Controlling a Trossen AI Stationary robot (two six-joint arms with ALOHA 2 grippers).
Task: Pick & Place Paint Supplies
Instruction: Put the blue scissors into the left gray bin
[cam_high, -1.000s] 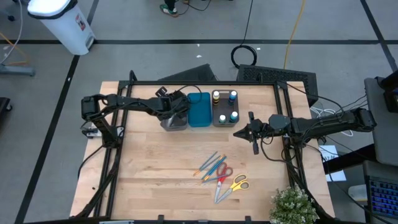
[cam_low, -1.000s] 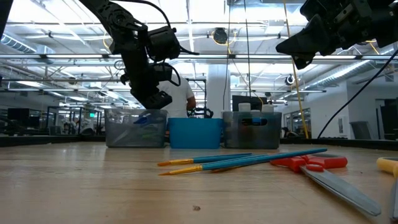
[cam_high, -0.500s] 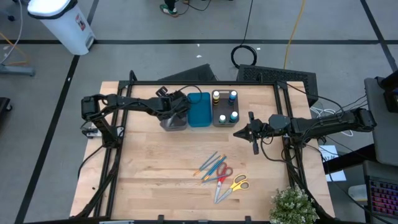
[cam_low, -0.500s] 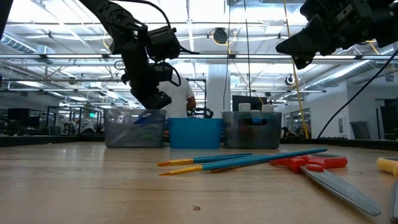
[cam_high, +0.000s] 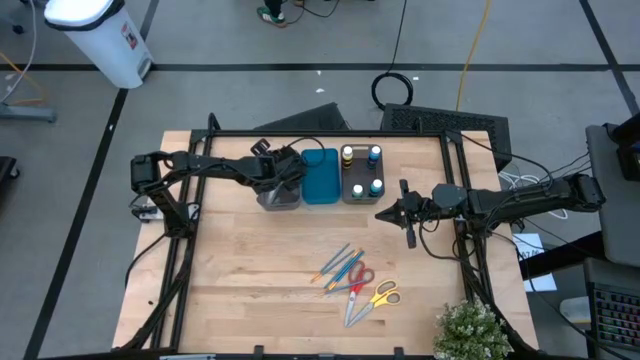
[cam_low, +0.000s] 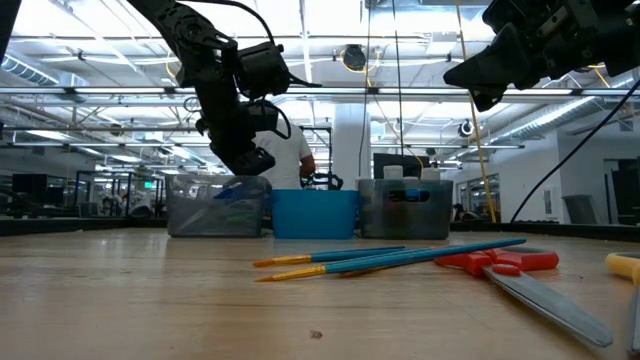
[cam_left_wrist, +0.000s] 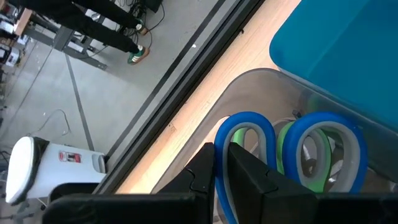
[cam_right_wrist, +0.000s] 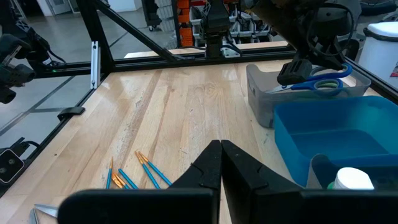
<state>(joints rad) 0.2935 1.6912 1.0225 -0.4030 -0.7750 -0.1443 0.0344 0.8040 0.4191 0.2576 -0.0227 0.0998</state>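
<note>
Progress check, using the blue tray (cam_high: 321, 176) at the back of the table (cam_high: 250, 270) as my landmark and going near to far.

Nearest the front edge, well short of the blue tray, there's a loose pile not yet sorted: yellow scissors (cam_high: 383, 295), red scissors (cam_high: 358, 279), and a fan of brushes (cam_high: 338, 265) just beside them. None of those are in a tray, so that's most of what's left, I'd say.

Closer in, the right pincer (cam_high: 384, 214) hangs in the air off the blue tray's right side, on the near side of the bottle tray, fingers pressed together with nothing in them (looks like it's just waiting).

Right beside the blue tray on its right is a grey tray (cam_high: 362, 176) with four bottles (cam_high: 348, 155) standing in it, so that part looks done. The blue tray itself looks empty.

On the blue tray's left, the left pincer (cam_high: 284, 183) is down at the other grey tray (cam_right_wrist: 264, 99), pinching blue scissors (cam_left_wrist: 244, 146) by a handle loop. Green scissors (cam_left_wrist: 323, 149) already lie in that tray right next to them. So the blue pair is at the drop-off but not let go yet.
</note>
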